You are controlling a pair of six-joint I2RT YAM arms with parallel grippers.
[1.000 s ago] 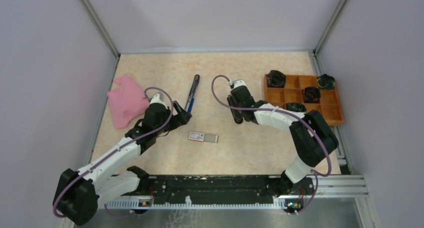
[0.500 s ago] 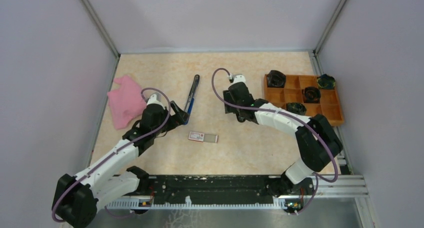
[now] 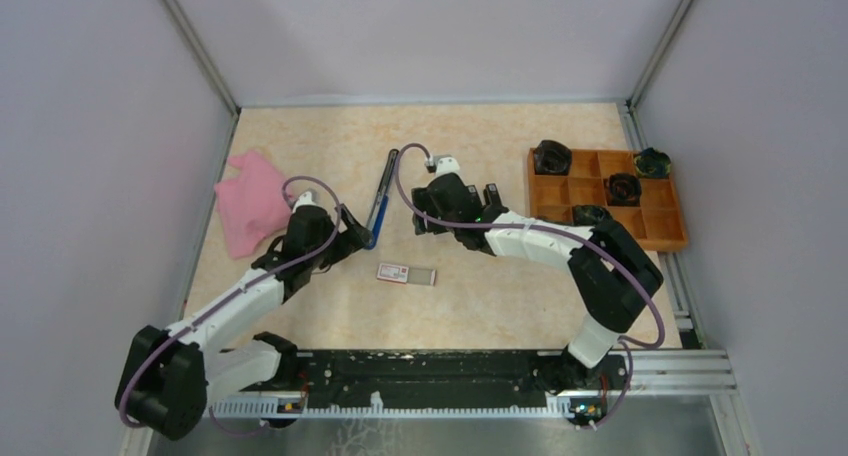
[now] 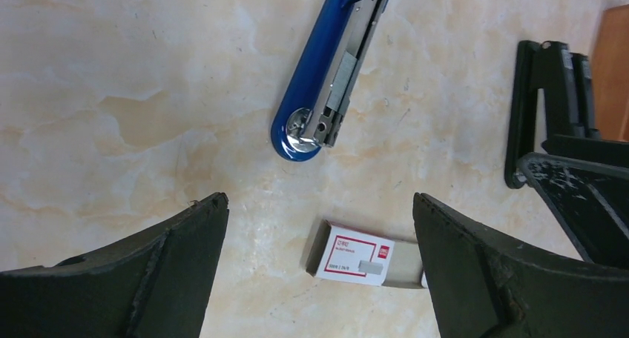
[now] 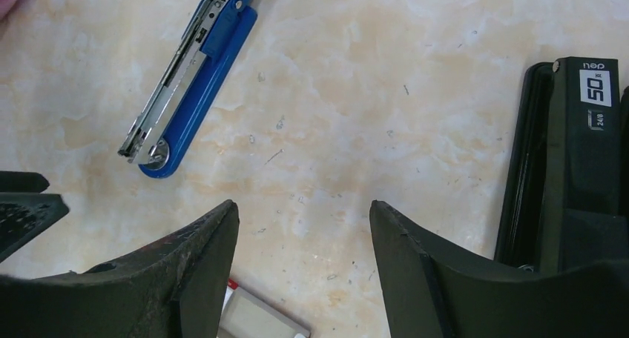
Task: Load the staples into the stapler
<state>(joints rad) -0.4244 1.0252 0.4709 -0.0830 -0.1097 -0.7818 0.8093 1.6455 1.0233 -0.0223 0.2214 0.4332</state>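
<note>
Over the last 1 second the right hand [image 5: 304, 208] has swung left from beside the tray [image 3: 660, 221] toward mid-bench, its fingers parting on the way. The left hand [image 4: 319, 204] has barely shifted.

At the left edge of the bench [image 3: 480, 306] a pink cloth [image 3: 252, 211] lies out of the way and seems no part of the job. Next comes the left hand, its 2 fingers spread wide with nothing between them, aimed at the near end of the blue stapler [image 4: 315, 64]. That stapler lies folded open flat with its metal channel facing up, likely so a strip can be dropped in. The staples [image 4: 356, 258], a white box with red print, lie just toward the near edge from that stapler end, about mid-bench and touching neither hand. The box's sleeve looks partly slid open, presumably to reach the strip. The right hand is also spread and empty, over bare bench between the blue stapler and a black stapler [image 5: 582, 153] just to its right. Near the right edge, the tray holds dark items. The hands flank the blue stapler's near end, so I judge closing in on it is next.
</note>
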